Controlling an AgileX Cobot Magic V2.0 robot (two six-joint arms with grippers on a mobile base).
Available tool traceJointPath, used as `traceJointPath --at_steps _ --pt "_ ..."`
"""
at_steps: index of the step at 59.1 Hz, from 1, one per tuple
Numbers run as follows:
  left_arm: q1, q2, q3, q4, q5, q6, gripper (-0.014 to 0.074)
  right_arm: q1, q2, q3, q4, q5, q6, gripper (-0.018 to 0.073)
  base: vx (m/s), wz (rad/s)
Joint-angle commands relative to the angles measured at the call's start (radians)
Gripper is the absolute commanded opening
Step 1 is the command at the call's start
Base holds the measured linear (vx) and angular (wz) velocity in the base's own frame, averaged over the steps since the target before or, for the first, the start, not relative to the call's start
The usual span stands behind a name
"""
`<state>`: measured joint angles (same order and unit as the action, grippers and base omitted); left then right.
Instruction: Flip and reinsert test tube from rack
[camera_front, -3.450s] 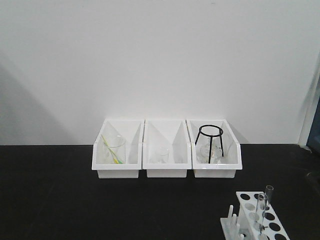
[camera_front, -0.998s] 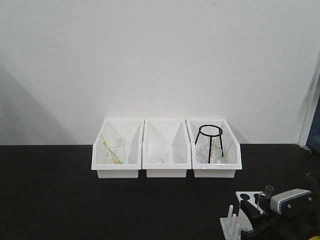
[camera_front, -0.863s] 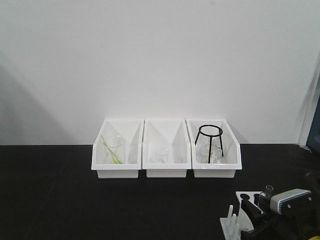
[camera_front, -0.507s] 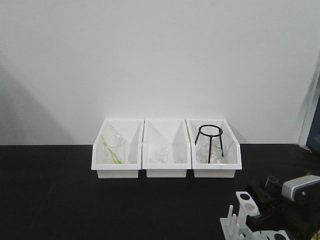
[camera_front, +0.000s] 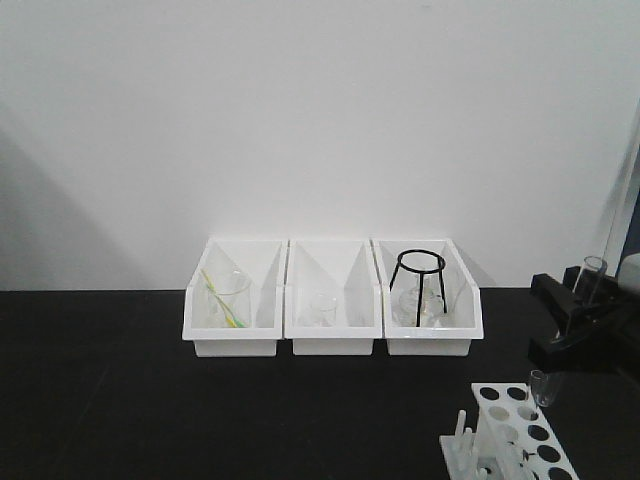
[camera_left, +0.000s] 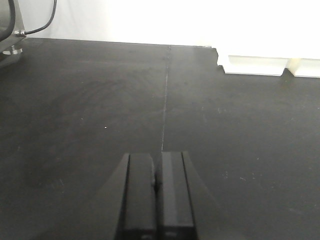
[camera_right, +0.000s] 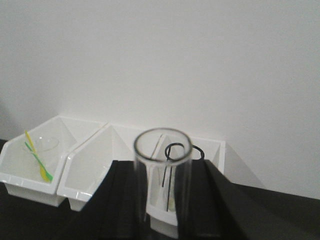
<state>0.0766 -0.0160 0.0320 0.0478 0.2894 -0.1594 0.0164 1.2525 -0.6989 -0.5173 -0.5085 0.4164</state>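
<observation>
My right gripper (camera_front: 574, 312) hangs at the right edge, above and behind the white rack (camera_front: 497, 436), and is shut on a clear test tube (camera_front: 590, 276). The tube's open rim points up above the fingers. In the right wrist view the tube (camera_right: 162, 180) stands between the two black fingers of the right gripper (camera_right: 162, 205), rim toward the camera. A second tube (camera_front: 541, 387) stands in a back hole of the rack. My left gripper (camera_left: 156, 159) is shut and empty over the bare black table; it does not show in the front view.
Three white bins stand in a row against the wall: the left (camera_front: 197, 318) holds a beaker with a yellow-green stick, the middle (camera_front: 333, 344) a small glass, the right (camera_front: 428, 345) a black tripod ring. Upright pegs (camera_front: 462, 432) line the rack's left side.
My right gripper, which was down at the rack around a tube, has risen up and to the right with the tube in it, out of the rack. One tube stays in the rack.
</observation>
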Motion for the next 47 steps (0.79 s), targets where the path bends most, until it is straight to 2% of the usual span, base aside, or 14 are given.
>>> traceJointPath --at_steps 1,8,17,25,33,47 --pt "-0.007 -0.011 0.0 -0.004 -0.087 0.0 -0.0006 -0.004 -0.034 -0.049 -0.005 -0.048 0.037 0.0121 0.0 0.0" --pt "-0.007 -0.011 0.0 -0.004 -0.087 0.0 -0.0006 -0.004 -0.034 -0.049 -0.101 0.001 0.022 0.0121 0.0 0.0" --pt "-0.007 -0.011 0.0 -0.004 -0.087 0.0 -0.0006 -0.004 -0.034 -0.049 -0.34 0.057 -0.023 0.0124 0.0 0.0" --pt "-0.007 -0.011 0.0 -0.004 -0.087 0.0 -0.0006 -0.004 -0.034 -0.049 -0.493 0.06 -0.061 0.0126 0.0 0.0" --pt "-0.007 -0.011 0.0 -0.004 -0.087 0.0 -0.0006 -0.004 -0.034 -0.079 -0.657 0.13 -0.165 0.0127 0.0 0.0" --pt "-0.007 -0.011 0.0 -0.004 -0.087 0.0 -0.0006 -0.004 -0.034 -0.165 -0.869 0.198 -0.295 0.0127 0.0 0.0"
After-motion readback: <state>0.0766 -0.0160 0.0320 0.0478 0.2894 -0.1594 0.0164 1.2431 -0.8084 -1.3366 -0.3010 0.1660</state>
